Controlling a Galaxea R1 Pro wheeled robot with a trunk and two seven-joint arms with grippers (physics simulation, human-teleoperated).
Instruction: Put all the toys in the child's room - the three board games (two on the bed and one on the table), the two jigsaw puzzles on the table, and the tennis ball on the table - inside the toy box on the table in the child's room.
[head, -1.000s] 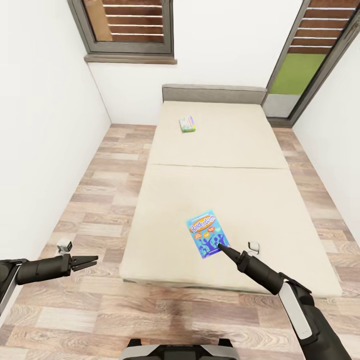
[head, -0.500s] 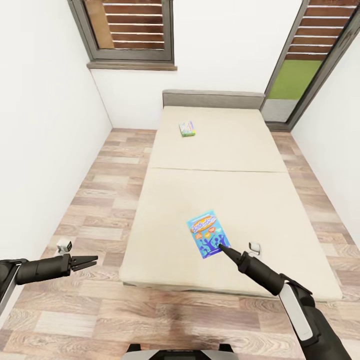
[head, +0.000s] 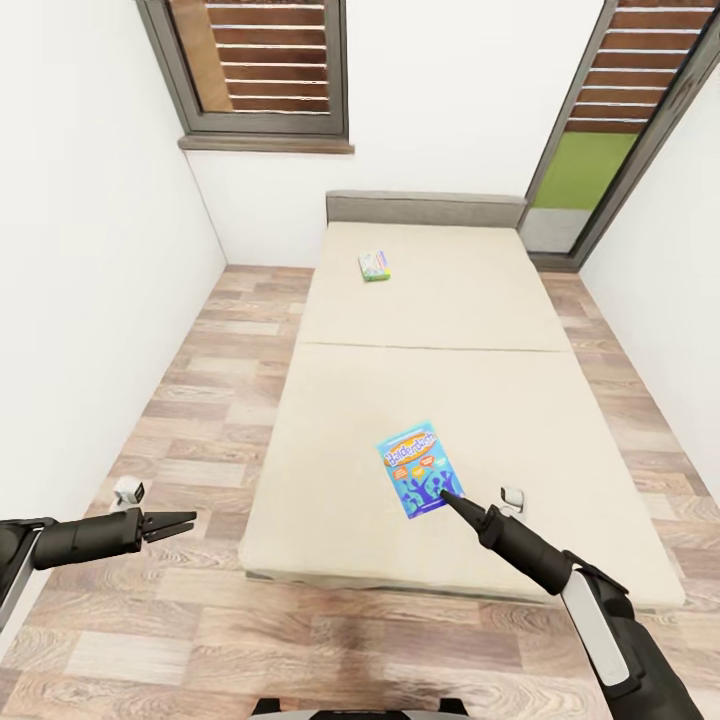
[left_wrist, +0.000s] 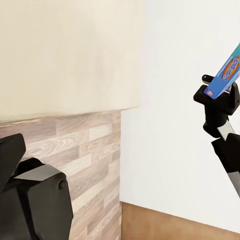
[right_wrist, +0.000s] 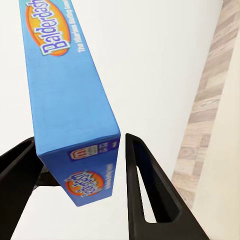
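Observation:
A blue "Balderdash" board game (head: 417, 475) is held in the air above the near half of the cream bed (head: 440, 300). My right gripper (head: 447, 497) is at its near corner, and in the right wrist view the box (right_wrist: 70, 100) sits between the two fingers, which are shut on its end. The left wrist view shows that gripper (left_wrist: 215, 97) holding the box (left_wrist: 227, 75) by its edge. A second board game (head: 374, 265), green and pale, lies on the bed's far half. My left gripper (head: 188, 521) hovers open over the floor left of the bed, holding nothing.
White walls close in on both sides. A window with brown slats (head: 260, 70) is at the back left and a glazed door (head: 600, 130) at the back right. A strip of wood-plank floor (head: 210, 380) runs left of the bed.
The whole view has shifted a little, so the bed sits slightly lower and farther. The right gripper stays at the blue box's corner and the left arm holds its place.

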